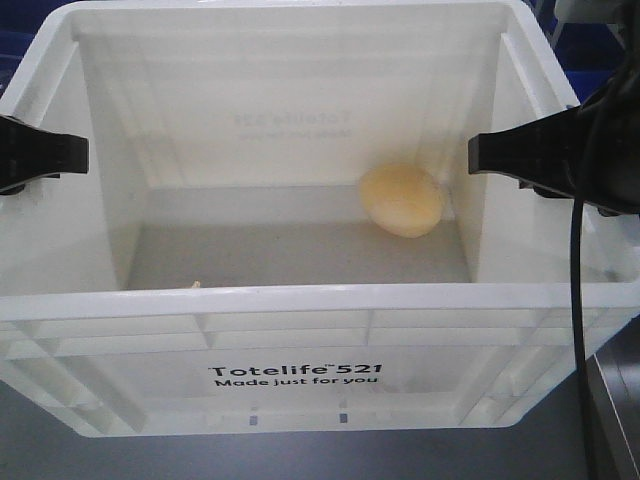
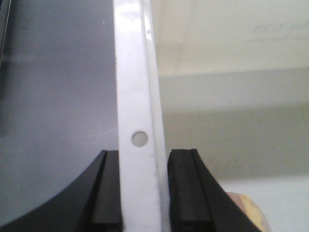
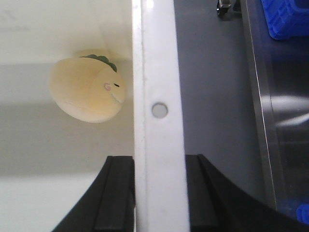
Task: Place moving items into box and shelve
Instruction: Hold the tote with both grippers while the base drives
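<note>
Grey matte tabletop (image 3: pixel 212 96), smooth, evenly lit. Shiny metal strip (image 3: pixel 264 121) along its right edge, carrying a pale glare. Blue plastic bins (image 3: pixel 287 17) beyond the strip, partly in view.

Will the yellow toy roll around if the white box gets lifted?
Probably a little: the toy is round and lies loose on the box floor. It looks soft and light, so bumps shouldn't hurt it. The left pincer and right pincer clamp opposite rims, which may keep it level.
</note>
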